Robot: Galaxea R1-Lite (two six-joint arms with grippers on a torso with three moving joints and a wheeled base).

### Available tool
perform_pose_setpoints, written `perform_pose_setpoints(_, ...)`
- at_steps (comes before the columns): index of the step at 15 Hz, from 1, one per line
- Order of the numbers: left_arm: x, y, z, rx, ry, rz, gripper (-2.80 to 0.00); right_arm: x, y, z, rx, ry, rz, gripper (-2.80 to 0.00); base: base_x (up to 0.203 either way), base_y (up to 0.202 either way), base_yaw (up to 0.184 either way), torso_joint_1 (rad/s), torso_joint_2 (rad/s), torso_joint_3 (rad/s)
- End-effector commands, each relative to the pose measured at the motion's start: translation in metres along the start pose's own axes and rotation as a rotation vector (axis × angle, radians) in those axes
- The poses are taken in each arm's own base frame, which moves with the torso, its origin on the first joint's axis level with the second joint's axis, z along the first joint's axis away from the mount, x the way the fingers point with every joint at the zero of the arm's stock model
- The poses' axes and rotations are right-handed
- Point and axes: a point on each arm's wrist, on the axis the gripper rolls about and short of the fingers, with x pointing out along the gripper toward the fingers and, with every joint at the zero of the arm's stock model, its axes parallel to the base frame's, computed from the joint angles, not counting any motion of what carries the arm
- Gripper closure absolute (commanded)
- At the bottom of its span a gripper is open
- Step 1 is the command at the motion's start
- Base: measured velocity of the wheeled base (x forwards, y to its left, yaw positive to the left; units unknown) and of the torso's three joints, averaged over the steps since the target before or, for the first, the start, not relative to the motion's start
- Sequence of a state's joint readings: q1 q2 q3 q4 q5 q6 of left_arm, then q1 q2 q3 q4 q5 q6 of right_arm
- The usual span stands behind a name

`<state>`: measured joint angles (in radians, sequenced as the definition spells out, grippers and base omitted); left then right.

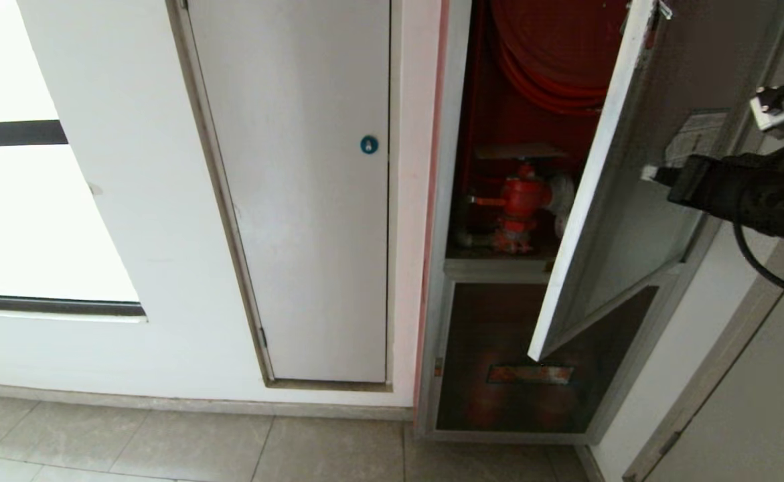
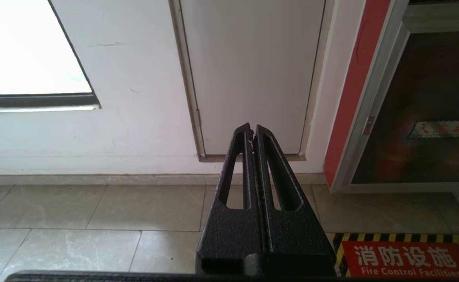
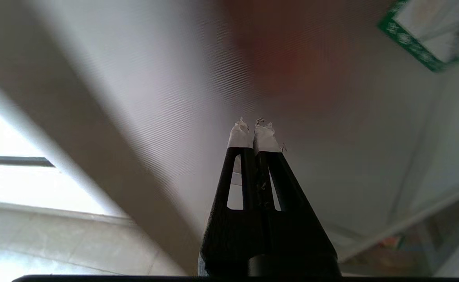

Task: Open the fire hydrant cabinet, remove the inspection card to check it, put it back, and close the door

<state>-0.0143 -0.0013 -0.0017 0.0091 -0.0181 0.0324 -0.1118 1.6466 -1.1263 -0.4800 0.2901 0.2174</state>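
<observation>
**At the hydrant cabinet: door ajar, right gripper on its outer side**

On the left of my head view there is only wall, a bright window and the white panel (image 1: 311, 201) with its blue lock (image 1: 369, 144); none of it belongs to this job. My left gripper (image 2: 252, 131) is not in the head view at all. Its own camera shows it parked low, fingers pressed together on nothing, aimed at the foot of that white panel.

Further right stands the fire hydrant cabinet (image 1: 442, 268), its red interior exposed, with the coiled hose (image 1: 552, 60) above and the red valve (image 1: 520, 201) below. The door (image 1: 633, 221) is hinged on the right and swung partly out, its free edge running as a long, near-vertical line between the opening and my right arm.

The right gripper (image 1: 649, 174) sits on the outer face of the door, fingertips together and holding nothing, pointing left towards the glass; I cannot tell whether they touch it. Its wrist camera shows the taped tips (image 3: 240, 135) close to the glass, with a green-edged sheet off to one side.

I cannot make out for certain where the inspection card is, so I cannot tell whether the right arm, the nearer one, must go around the door's free edge to reach it.
</observation>
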Motion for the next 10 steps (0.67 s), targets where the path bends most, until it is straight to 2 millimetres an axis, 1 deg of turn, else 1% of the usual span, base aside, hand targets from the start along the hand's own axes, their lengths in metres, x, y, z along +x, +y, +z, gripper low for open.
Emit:
perform_pose_setpoints(1,0.0,0.0,0.0,0.0,0.0,0.0,0.0,0.047,-0.015,-0.027,-0.001,0.076,-0.007,0.0,0.0,0.0,0.0,0.0,0.0,0.0)
perform_pose_setpoints(3,0.0,0.0,0.0,0.0,0.0,-0.001,0.0,0.075,-0.014,-0.034,-0.07,0.076,-0.023,0.0,0.0,0.0,0.0,0.0,0.0,0.0)
perform_pose_setpoints(5,0.0,0.0,0.0,0.0,0.0,0.0,0.0,0.09,-0.004,-0.04,-0.155,0.079,-0.028,0.0,0.0,0.0,0.0,0.0,0.0,0.0)
perform_pose_setpoints(6,0.0,0.0,0.0,0.0,0.0,0.0,0.0,0.096,-0.004,-0.039,-0.209,0.069,-0.03,0.0,0.0,0.0,0.0,0.0,0.0,0.0)
perform_pose_setpoints(7,0.0,0.0,0.0,0.0,0.0,-0.001,0.0,0.098,-0.001,-0.036,-0.231,0.055,-0.042,0.0,0.0,0.0,0.0,0.0,0.0,0.0)
perform_pose_setpoints(8,0.0,0.0,0.0,0.0,0.0,-0.001,0.0,0.094,0.005,-0.033,-0.236,0.047,-0.055,0.0,0.0,0.0,0.0,0.0,0.0,0.0)
perform_pose_setpoints(10,0.0,0.0,0.0,0.0,0.0,0.0,0.0,0.071,0.012,-0.021,-0.241,0.024,-0.065,0.0,0.0,0.0,0.0,0.0,0.0,0.0)
